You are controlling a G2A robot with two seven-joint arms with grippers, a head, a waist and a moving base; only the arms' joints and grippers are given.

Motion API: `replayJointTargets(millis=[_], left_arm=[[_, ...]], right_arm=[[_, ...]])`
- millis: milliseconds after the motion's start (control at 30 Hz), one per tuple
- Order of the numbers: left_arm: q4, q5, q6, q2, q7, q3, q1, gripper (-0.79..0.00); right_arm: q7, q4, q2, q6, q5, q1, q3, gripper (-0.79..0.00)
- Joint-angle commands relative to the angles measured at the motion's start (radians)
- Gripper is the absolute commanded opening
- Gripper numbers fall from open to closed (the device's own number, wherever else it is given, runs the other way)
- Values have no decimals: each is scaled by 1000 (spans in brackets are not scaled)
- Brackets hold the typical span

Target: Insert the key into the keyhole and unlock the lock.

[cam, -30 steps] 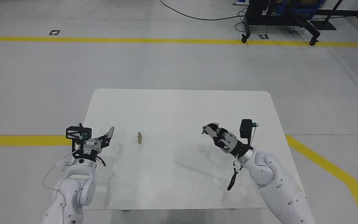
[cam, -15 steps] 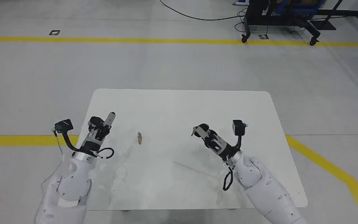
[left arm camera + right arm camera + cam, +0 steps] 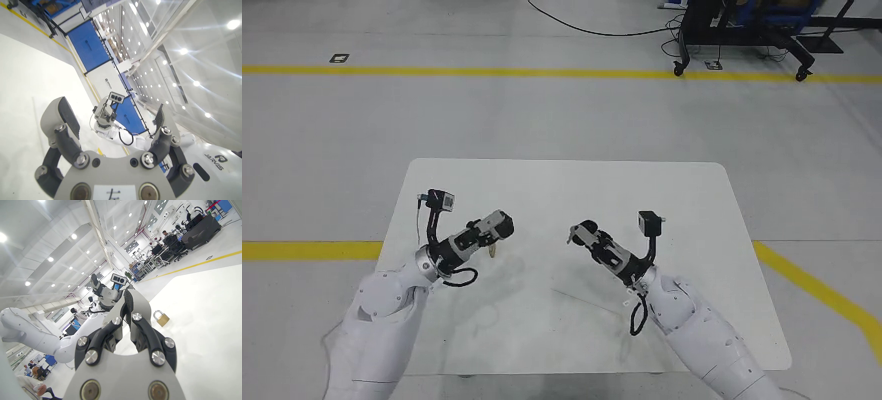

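Note:
A small brass padlock (image 3: 162,319) with a silver shackle lies on the white table (image 3: 662,200), left of centre. In the top view the padlock (image 3: 491,250) peeks out just beside my left gripper (image 3: 502,225), which hovers over it. That left gripper (image 3: 111,103) is open, its fingers wide apart with nothing between them. My right gripper (image 3: 575,235) is near the table's middle, a short way right of the lock and pointing toward it. The right gripper (image 3: 129,292) is shut, pads pressed together. I cannot make out a key between them or on the table.
The table's edges are far from both grippers on every side. A yellow floor line (image 3: 542,72) runs behind the table, and a black wheeled stand (image 3: 742,30) sits far back right.
My left arm swung from the table's left edge toward the middle and now hangs over the padlock. My right gripper moved left toward the centre, staying shut.

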Motion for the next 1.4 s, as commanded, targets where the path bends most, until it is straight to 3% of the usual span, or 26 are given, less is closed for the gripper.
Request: replayJointTargets(millis=[0, 67, 167, 233, 333, 900, 1067, 1200, 1267, 1367], left_arm=[[14, 34, -39, 1, -39, 20, -12, -256], [8, 25, -83, 2, -90, 40, -16, -197], [-4, 59, -140, 8, -136, 47, -19, -385], [-15, 107, -162, 9, -126, 54, -16, -413], [-29, 146, -174, 10, -103, 70, -12, -570], [-76, 328, -218, 24, -7, 107, 15, -557], [-126, 508, -253, 28, 94, 89, 40, -554], [-175, 666, -281, 29, 195, 84, 74, -502], [-178, 650, -278, 29, 215, 100, 88, -486], [-153, 539, -237, 29, 204, 124, 88, -523]], right_arm=[[14, -4, -2, 1, -5, 4, -6, -785], [25, -9, -4, 9, -17, 10, -12, -785], [36, -21, -9, 11, -16, 15, -28, -785], [40, -21, -13, 11, -3, 20, -37, -785], [45, -13, -18, 12, 6, 31, -46, -785], [38, -11, -33, 33, -11, 31, -48, -785], [36, -6, -36, 32, -6, 29, -47, -785], [39, -3, -37, 27, -2, 26, -43, -785], [41, -3, -38, 26, 1, 25, -42, -785], [43, -3, -39, 22, -1, 22, -40, -785]])
